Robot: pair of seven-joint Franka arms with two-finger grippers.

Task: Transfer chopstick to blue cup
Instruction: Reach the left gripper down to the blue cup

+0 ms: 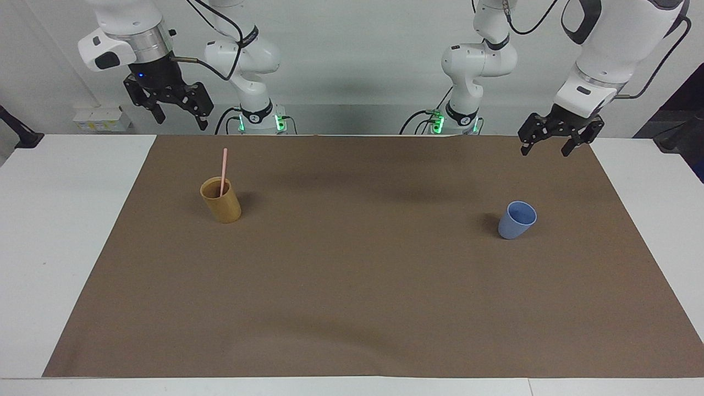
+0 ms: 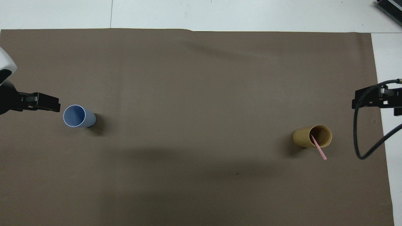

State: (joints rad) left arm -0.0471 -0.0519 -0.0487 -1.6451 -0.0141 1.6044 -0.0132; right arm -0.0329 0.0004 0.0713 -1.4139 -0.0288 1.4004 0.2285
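The chopstick (image 1: 223, 171) stands near-upright in the bamboo cup (image 1: 221, 201), top leaning robotward; both end effectors, left (image 1: 550, 146) and right (image 1: 179, 117), are spread.

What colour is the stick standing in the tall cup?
Pale pink. The chopstick leans inside the yellow-brown cup; the facing view shows it best.

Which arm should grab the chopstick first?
Right. The chopstick stands in the bamboo cup at the right arm's end, with the open right gripper raised closest. The left gripper, open, hangs near the blue cup.
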